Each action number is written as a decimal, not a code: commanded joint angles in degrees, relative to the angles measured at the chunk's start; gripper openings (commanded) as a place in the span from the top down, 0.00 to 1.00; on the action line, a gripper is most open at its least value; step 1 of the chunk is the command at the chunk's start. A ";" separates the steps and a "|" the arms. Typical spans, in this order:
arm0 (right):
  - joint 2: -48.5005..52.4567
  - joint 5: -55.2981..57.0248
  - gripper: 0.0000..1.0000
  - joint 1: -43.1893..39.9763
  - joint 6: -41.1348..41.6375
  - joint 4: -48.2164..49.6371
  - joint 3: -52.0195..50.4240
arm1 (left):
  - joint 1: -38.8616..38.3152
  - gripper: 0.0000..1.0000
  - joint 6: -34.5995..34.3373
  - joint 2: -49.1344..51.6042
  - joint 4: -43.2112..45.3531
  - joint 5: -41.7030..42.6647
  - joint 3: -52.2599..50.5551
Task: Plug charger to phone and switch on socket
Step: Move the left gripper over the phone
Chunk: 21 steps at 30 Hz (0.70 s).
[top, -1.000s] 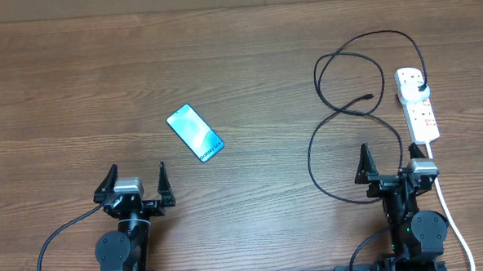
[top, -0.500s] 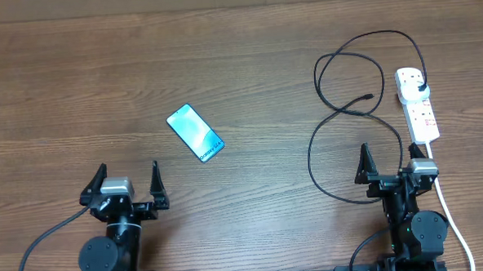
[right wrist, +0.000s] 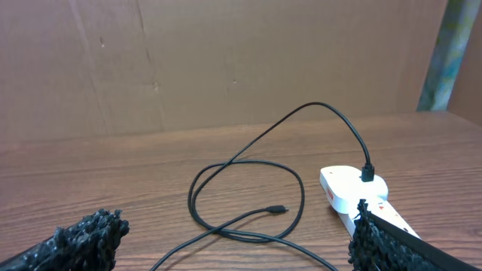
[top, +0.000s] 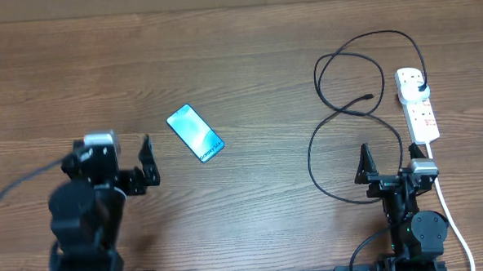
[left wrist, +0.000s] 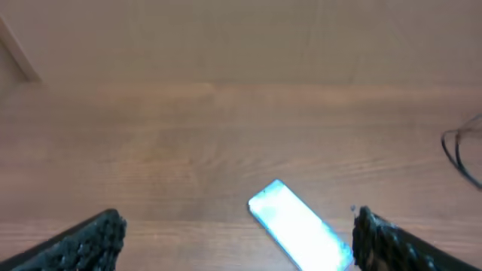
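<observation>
Hovering beside the phone, the left gripper is held wide open, empty; the right gripper is spread likewise near the charger and socket.

The brown wooden tabletop carries the phone, flat and screen up, lying diagonally left of centre. Well apart at the right, the charger sprawls in loose loops, one end seated in the socket, whose thick white cord trails toward the near edge.
</observation>
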 commanded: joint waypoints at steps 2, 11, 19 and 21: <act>-0.61 0.13 0.00 -0.11 0.20 0.44 -0.61 | 0.24 0.00 -1.05 8.46 -9.01 1.53 13.64; -0.61 0.15 0.00 -0.11 0.20 0.44 -0.63 | 0.24 0.01 -1.09 17.22 -24.74 18.73 27.02; -0.61 0.13 0.00 -0.11 0.20 0.44 -0.63 | 0.24 0.00 -7.91 20.20 -22.53 18.23 27.12; -0.61 0.13 0.00 -0.11 0.20 0.44 -0.63 | 0.24 0.00 -10.80 21.53 -22.29 16.09 27.26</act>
